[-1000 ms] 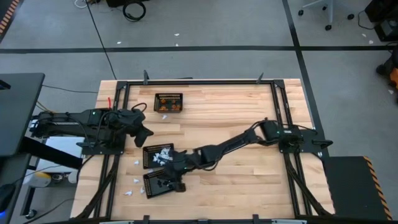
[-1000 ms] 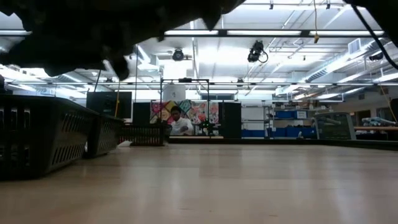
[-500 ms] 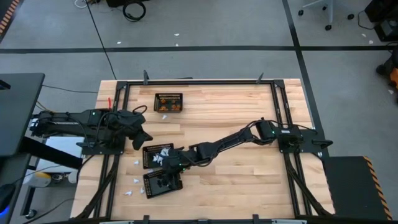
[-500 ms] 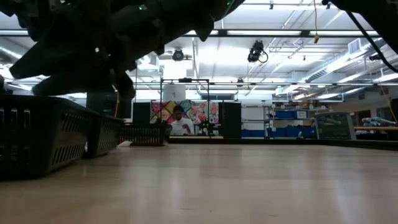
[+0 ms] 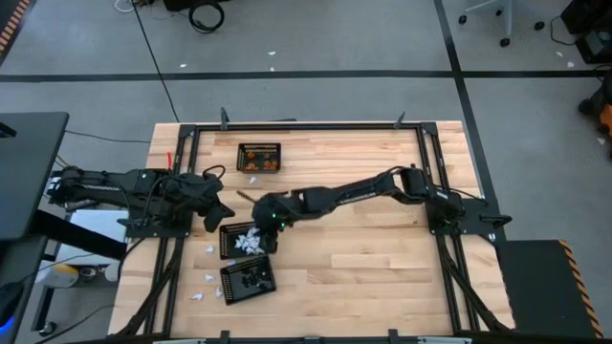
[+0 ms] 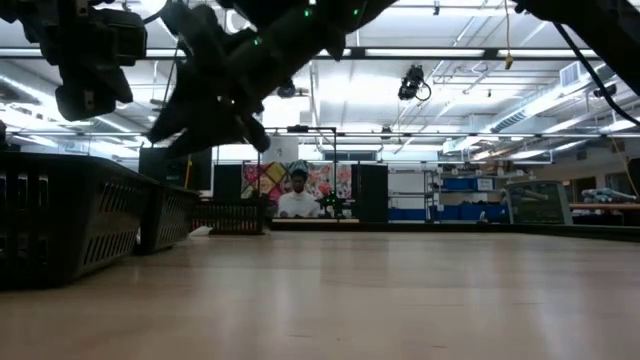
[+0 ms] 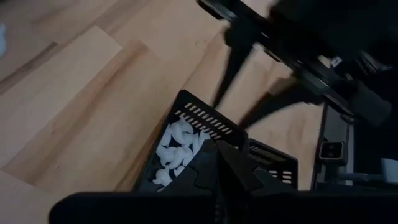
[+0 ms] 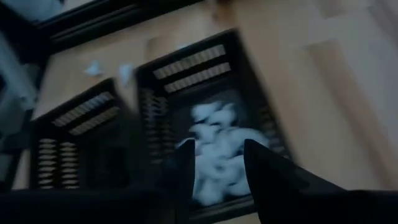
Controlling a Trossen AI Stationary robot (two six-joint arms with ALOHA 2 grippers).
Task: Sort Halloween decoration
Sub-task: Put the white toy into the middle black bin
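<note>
Three black mesh baskets stand on the wooden table. The far one [image 5: 258, 158] holds orange decoration pieces, the middle one [image 5: 246, 239] white pieces [image 8: 217, 140], and the near one [image 5: 249, 280] black pieces. A few white pieces [image 5: 208, 279] lie loose on the table left of the baskets. My right gripper [image 5: 251, 201] [image 8: 217, 149] hovers open over the right side of the white basket, with nothing between its fingers. My left gripper [image 5: 216, 206] [image 7: 225, 152] is shut and empty, raised at the table's left by the white basket [image 7: 199, 140].
A black metal frame [image 5: 421, 143] runs round the tabletop. The right half of the table [image 5: 382, 268] is bare wood. In the low view, baskets [image 6: 60, 225] stand at the left, and a person shows far off in the room behind.
My right gripper has moved from above the near basket of black pieces toward the table's far edge, coming over the white basket and rolling its wrist. My left arm has kept its place.
</note>
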